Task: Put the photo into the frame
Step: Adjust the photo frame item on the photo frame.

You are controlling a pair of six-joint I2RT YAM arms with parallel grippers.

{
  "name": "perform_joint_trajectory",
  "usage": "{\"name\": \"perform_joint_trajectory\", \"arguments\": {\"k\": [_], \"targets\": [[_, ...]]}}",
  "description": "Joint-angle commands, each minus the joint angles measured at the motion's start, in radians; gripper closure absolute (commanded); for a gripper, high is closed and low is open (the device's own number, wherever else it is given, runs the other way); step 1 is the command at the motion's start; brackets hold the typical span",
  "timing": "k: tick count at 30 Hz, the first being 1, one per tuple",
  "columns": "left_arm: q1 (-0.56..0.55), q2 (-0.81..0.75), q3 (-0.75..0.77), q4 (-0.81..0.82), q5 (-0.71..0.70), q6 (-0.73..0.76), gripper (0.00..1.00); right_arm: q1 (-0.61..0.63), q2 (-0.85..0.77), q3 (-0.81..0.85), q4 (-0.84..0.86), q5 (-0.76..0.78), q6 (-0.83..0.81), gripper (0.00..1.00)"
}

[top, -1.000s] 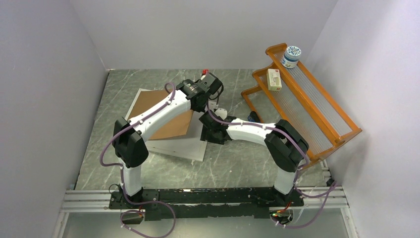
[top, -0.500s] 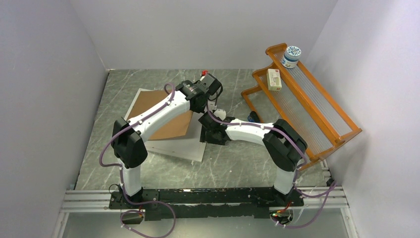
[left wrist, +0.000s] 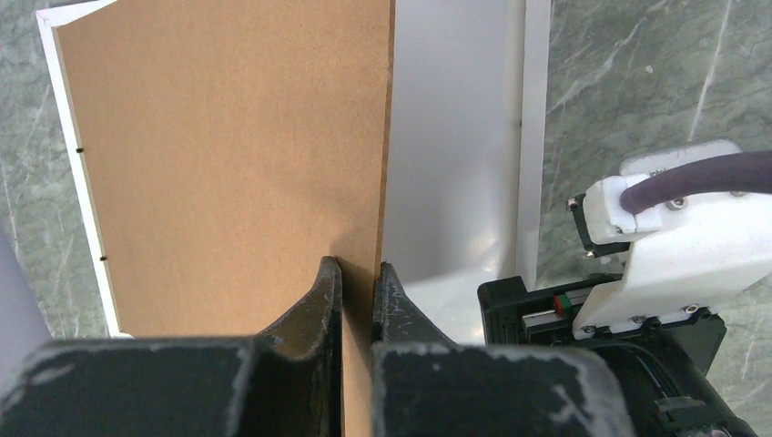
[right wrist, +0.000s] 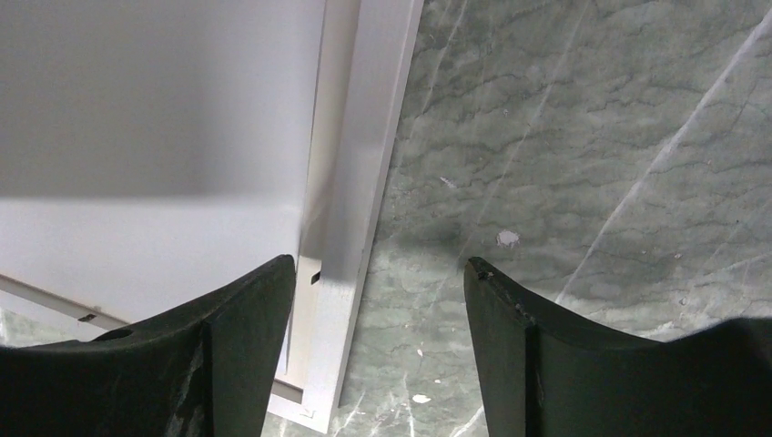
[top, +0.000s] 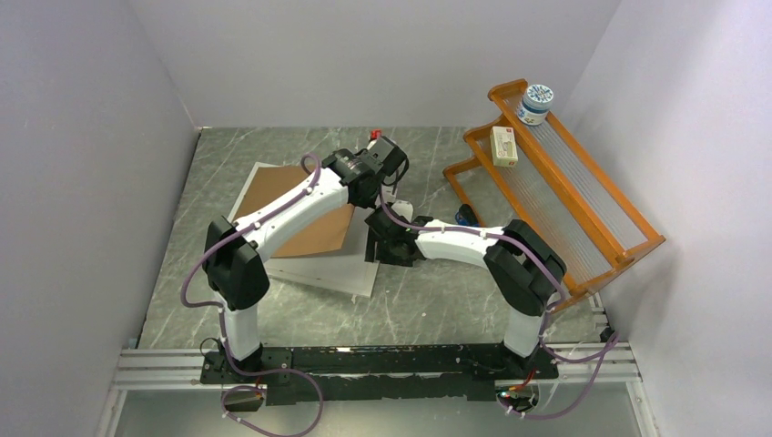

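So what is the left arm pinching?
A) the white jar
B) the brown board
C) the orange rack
B: in the left wrist view, the left jaws are shut on the edge of the brown board.

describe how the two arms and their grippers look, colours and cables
The left arm and right arm both have smooth white link shells joined by bulky black joint housings. A purple cable loops along the outside of each. The left gripper and right gripper have matte black, tapering fingers with scuffed, whitish worn edges.
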Motion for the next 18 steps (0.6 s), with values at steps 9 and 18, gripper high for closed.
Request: {"name": "perform_joint_trajectory", "arguments": {"k": [9,18], "targets": [[0.003,-0.022,-0.031,0.002,0.166,-0.115,0.97,0.014,0.032,-0.003,0.001,-0.022,-0.032,0.49],[0.005,-0.025,-0.041,0.002,0.168,-0.118,0.97,0.002,0.020,-0.033,0.019,-0.035,-0.015,0.72]]}}
